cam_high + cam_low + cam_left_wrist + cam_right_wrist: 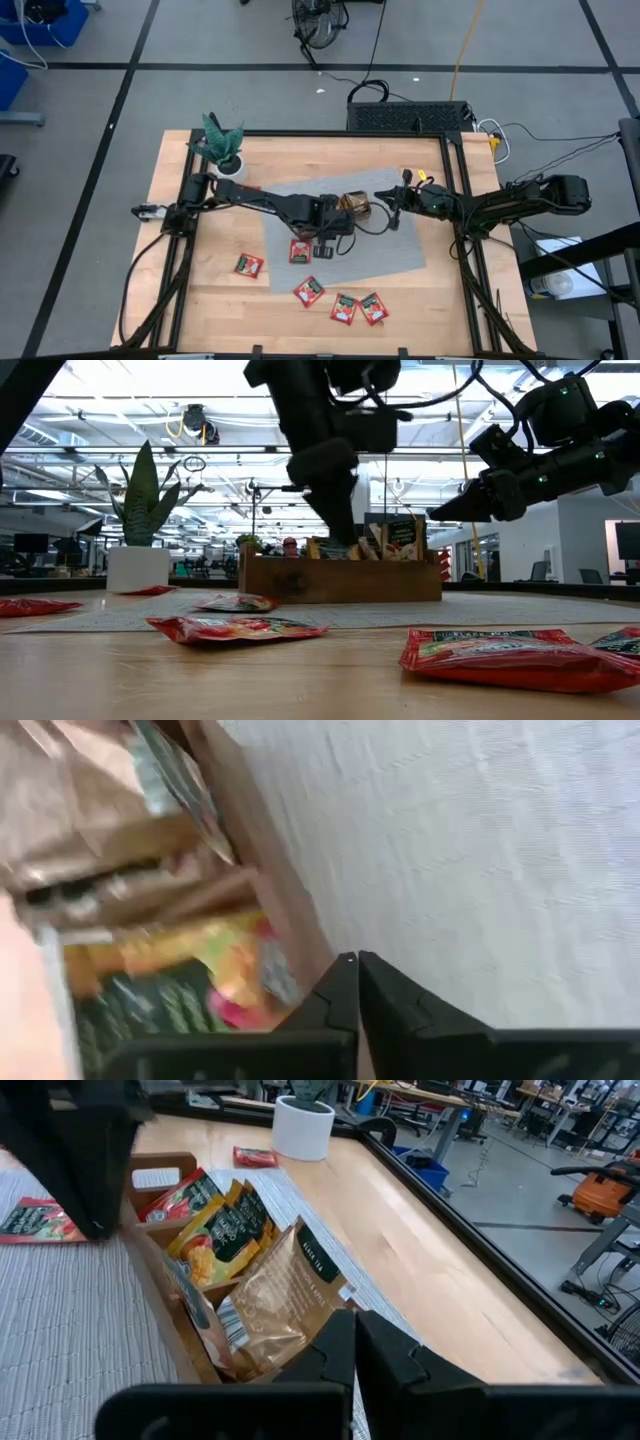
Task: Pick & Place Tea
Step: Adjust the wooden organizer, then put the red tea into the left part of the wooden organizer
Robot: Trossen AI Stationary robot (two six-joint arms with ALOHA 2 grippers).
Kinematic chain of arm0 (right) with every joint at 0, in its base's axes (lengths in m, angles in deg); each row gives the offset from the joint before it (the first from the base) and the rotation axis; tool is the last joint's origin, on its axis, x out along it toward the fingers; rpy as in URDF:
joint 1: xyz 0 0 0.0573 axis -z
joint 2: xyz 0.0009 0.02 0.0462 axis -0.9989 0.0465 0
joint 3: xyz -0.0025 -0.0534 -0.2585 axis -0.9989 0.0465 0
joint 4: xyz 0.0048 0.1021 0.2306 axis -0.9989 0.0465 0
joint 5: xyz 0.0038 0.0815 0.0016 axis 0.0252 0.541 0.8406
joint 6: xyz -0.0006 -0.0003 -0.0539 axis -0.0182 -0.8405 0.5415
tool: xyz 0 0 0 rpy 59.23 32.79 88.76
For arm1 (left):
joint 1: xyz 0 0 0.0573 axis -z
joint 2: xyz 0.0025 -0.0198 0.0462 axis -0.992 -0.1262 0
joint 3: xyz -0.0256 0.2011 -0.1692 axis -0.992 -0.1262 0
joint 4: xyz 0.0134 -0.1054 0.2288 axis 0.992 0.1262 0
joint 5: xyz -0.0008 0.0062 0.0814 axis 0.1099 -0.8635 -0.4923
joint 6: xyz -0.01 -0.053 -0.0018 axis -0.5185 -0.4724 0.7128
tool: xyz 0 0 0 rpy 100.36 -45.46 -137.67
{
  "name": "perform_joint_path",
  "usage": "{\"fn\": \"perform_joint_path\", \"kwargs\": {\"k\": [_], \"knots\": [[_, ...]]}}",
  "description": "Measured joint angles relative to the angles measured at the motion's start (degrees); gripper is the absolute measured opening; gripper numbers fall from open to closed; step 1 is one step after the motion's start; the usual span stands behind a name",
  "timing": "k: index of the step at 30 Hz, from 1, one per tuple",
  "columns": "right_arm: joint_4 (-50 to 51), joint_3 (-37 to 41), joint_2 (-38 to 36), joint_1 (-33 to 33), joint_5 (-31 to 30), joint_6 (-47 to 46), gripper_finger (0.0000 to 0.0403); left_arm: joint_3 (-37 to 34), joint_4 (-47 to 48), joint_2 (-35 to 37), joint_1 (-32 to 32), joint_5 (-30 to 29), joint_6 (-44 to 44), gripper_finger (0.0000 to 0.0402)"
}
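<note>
Fingertips of the left gripper (355, 965) sit pressed together with only a hairline gap and nothing visible between them, right at the edge of the wooden tray (355, 206) where it meets the grey mat (400, 245). In the low view this arm comes straight down onto the tray's near side, so it looks to be at the drop-off end of a cycle, either just letting a sachet into a compartment or about to leave; which one cannot be told.

The tray already holds upright packets: a brown foil one (285, 1305), a yellow-green one (225, 1240) and a red one (175, 1195), each in its own slot.

The right gripper (352, 1330) hovers just beside the tray's other side, jaws closed and empty, waiting.

Loose tea lies well apart from the tray: one red sachet (299, 251) on the mat just under the left arm, another (249, 265) on the bare wood, and three more (343, 308) grouped near the table's front edge. A potted plant (225, 150) stands at the far left corner.

Next move, as I judge it: lift the left arm clear, spread the jaws, and go down on the nearest sachet, which lies flat and will need a low pinch at an edge.
</note>
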Motion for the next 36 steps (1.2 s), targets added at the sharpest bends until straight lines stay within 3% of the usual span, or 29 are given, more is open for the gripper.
{"fn": "perform_joint_path", "kwargs": {"k": [4,15,31,36], "knots": [[0.78,0.0,0.0,0.01,0.0,0.16,0.0,-0.37,6.88,0.5,1.31,-0.65,-6.72,0.0005],[1.04,0.0,0.0,0.01,0.0,1.07,0.0,-7.04,8.04,0.41,4.87,-4.04,-18.37,0.0004],[0.82,0.0,0.0,0.0,0.0,0.88,0.0,-8.68,17.75,0.41,4.2,-9.34,-22.56,0.0003],[0.82,0.0,-0.22,-0.01,2.67,-0.18,0.0,-8.42,18.19,1.28,4.46,-9.66,-24.18,0.0024]]}}
